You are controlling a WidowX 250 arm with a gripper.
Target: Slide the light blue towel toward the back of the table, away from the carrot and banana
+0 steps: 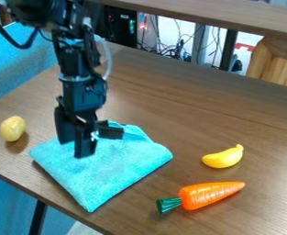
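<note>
The black gripper (85,140) hangs over the upper left part of a folded turquoise cloth (124,160) and hides some of it. Whether it touches the cloth, I cannot tell. The cloth lies on the brown table (170,105), with one corner pointing towards the front edge. Left of the cloth is a yellow, potato-like object (13,128). A yellow toy banana (223,157) lies to the right, apart from the cloth. Below the banana, an orange toy carrot (210,193) rests at a slant, its green top towards the lower left.
The table's front edge (44,199) runs down from the left. A blue surface (13,69) stands along the upper left. Behind the table are cables (164,46) and a wooden object (280,62), with a brown ledge (219,17) across the top.
</note>
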